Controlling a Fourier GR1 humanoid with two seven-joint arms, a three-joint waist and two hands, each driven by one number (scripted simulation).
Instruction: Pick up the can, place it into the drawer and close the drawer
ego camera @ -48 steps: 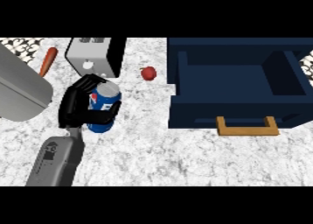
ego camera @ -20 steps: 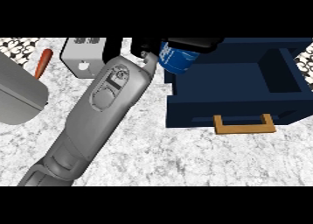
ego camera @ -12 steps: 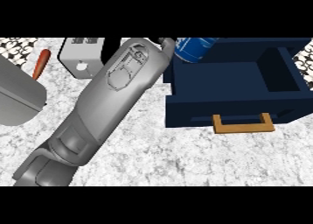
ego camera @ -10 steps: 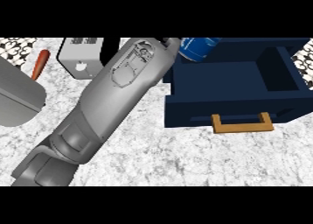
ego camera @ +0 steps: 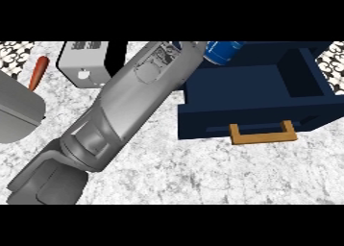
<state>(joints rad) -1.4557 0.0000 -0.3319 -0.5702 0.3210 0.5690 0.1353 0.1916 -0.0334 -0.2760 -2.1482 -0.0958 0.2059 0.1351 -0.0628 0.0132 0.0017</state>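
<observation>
Head view: blue can (ego camera: 223,50) above open drawer (ego camera: 256,89) (hand hidden).

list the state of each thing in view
drawer: open, nothing visible inside
can: above the drawer's back left corner, partly hidden by the forearm
toaster: upright on the counter
left hand: hidden, cannot tell
</observation>
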